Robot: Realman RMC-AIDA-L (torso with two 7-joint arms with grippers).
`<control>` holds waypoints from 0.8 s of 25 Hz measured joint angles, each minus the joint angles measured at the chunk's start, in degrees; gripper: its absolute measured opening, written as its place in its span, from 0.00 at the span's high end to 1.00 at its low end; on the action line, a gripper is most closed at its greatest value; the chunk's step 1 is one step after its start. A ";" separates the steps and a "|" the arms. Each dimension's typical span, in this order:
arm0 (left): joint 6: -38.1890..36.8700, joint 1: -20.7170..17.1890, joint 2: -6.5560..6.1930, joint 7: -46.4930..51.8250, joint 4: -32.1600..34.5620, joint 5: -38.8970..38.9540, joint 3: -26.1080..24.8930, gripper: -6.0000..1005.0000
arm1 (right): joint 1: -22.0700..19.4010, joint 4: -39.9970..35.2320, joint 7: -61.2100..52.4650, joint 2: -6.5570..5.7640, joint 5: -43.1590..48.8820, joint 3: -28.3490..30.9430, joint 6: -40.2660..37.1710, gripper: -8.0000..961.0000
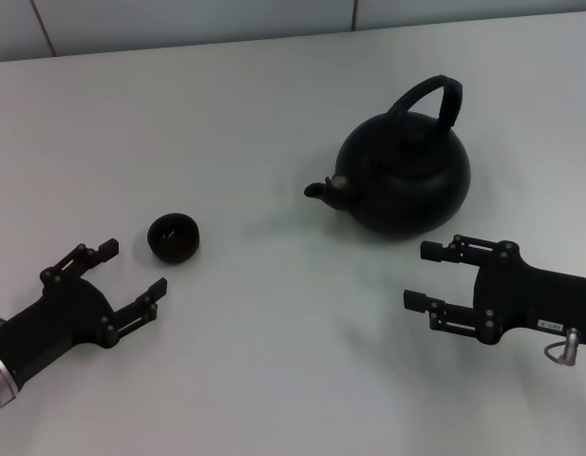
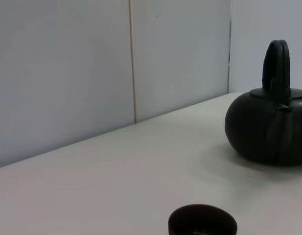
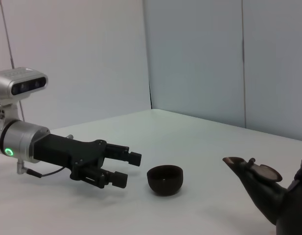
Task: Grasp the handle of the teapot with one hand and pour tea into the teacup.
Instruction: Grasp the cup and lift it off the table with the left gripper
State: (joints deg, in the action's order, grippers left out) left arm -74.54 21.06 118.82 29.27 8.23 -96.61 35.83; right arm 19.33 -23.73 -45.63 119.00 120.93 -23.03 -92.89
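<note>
The matte-black teapot [image 1: 404, 180] stands upright on the white table, right of centre, its short spout [image 1: 317, 190] pointing left. Its arched handle [image 1: 435, 99] rises over the lid. The small dark teacup [image 1: 173, 237] sits on the table to the left, apart from the pot. My left gripper [image 1: 133, 271] is open and empty just in front of the cup. My right gripper [image 1: 421, 275] is open and empty in front of the teapot, not touching it. The left wrist view shows the cup [image 2: 202, 225] and the pot [image 2: 268, 128]. The right wrist view shows the left gripper [image 3: 127, 167] beside the cup [image 3: 165, 179].
The white table [image 1: 274, 114] runs back to a pale panelled wall [image 1: 179, 19]. Bare table lies between the cup and the teapot and in front of both grippers.
</note>
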 joint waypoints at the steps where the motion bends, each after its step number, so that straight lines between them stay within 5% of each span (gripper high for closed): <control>1: -0.01 0.12 0.02 0.00 -0.02 0.03 0.00 0.17 | 0.03 0.00 0.00 0.00 0.00 0.00 0.00 0.30; 20: 7.54 8.00 0.27 0.07 -4.12 0.38 -0.49 0.17 | 0.08 -0.31 -0.25 -0.09 0.01 0.40 -0.73 0.30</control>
State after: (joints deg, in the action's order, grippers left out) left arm -67.00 29.06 119.09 29.34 4.10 -96.23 35.33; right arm 19.42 -24.03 -45.88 118.91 120.93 -22.63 -93.63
